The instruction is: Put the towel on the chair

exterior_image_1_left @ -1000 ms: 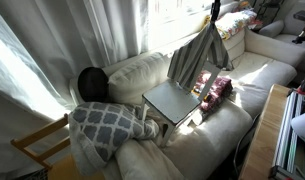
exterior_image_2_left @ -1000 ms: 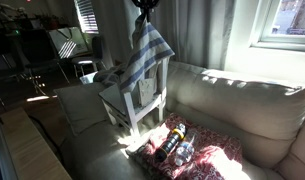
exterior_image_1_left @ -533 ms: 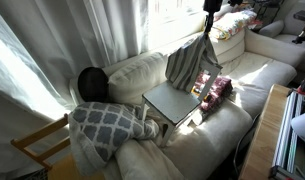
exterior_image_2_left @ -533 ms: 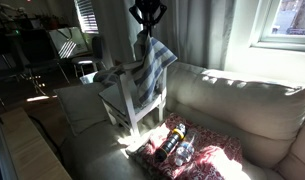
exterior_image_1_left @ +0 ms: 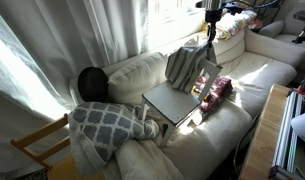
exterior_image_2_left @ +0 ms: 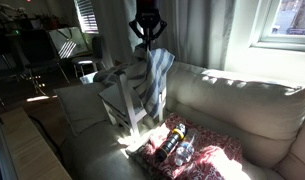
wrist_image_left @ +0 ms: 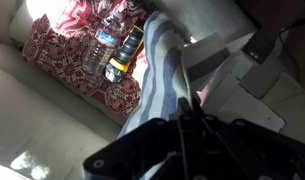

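Lowered, one towel now drapes one chair, gripper pinching its top.

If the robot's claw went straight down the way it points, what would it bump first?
Probably the soft blue-and-white striped towel draped over the small pale grey-white chair, right under the gripper. Depth is unclear, though.

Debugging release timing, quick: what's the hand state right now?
Hand: closed on the top end of the towel, which hangs over the backrest of the chair.
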### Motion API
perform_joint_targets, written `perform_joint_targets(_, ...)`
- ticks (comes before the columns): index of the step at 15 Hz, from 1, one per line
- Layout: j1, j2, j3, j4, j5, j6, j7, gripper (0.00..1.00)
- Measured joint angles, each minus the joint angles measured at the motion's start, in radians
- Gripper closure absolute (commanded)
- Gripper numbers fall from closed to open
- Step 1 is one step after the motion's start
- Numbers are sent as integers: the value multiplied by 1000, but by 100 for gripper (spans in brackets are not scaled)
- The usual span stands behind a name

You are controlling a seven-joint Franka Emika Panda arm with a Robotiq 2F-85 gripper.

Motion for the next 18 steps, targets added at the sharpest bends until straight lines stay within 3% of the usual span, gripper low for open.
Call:
perform_joint_targets(1,-2,5,0,-1,-6,-5,-9,99)
perform_joint_targets(3,-4,15,0,-1,-25,-8,-16,71)
perform_joint_targets(12,-7,29,-1,8,-121,4,113,5)
perform_joint_targets(13,-7,28,-2,17,-112,7,159,1)
perform_joint_targets(18,-16,11,-2,120,3,-89,317,0)
